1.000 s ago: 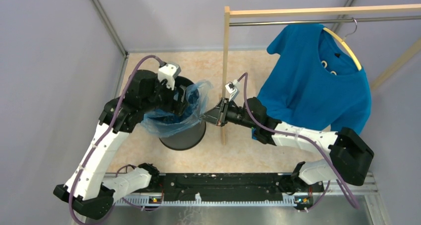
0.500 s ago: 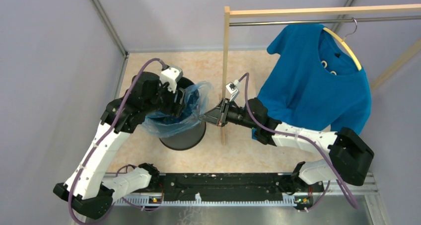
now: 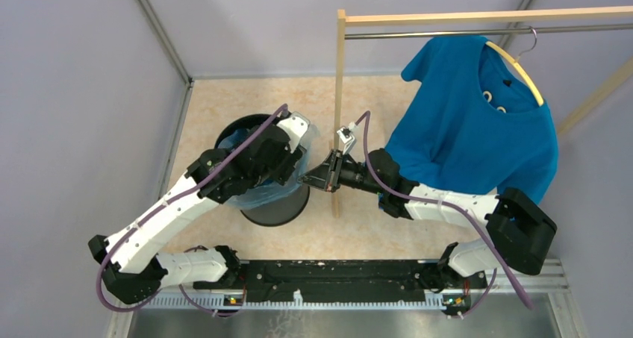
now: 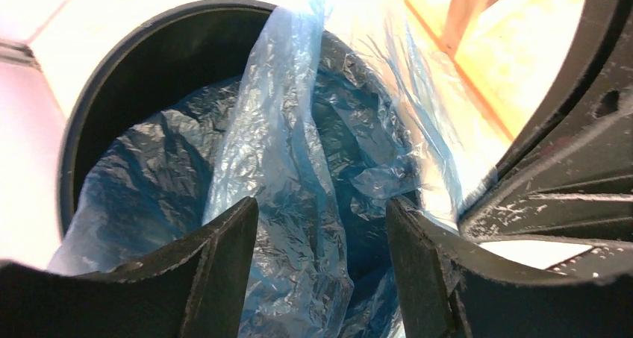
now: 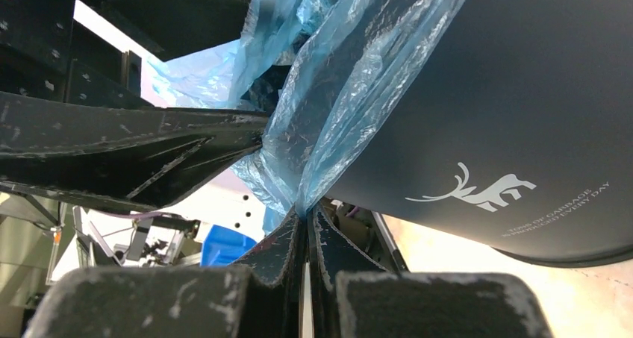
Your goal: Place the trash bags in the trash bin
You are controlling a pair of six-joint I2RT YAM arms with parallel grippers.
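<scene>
The black trash bin [image 3: 282,211] stands on the floor between my arms, and the light-blue trash bag [image 3: 254,196] hangs inside it and over its near rim. My left gripper [image 3: 287,166] hovers over the bin's right side. In the left wrist view it [image 4: 321,204] is open, its fingers [image 4: 224,256] astride a loose fold of the bag [image 4: 276,144] inside the bin [image 4: 112,77]. My right gripper [image 3: 307,177] is shut on the bag's edge just outside the right rim. In the right wrist view the gripper [image 5: 306,211] pinches the stretched bag [image 5: 351,77] beside the bin wall [image 5: 522,92] and its white mark [image 5: 478,192].
A wooden rack post [image 3: 338,114] stands just behind my right gripper. A blue T-shirt [image 3: 478,121] hangs on the rack at the right. Grey walls close in the left and back. The arms' mounting rail [image 3: 328,278] runs along the near edge.
My left arm has turned its gripper while staying over the bin's right side, close to my right gripper. The right gripper has kept its grip in place.
</scene>
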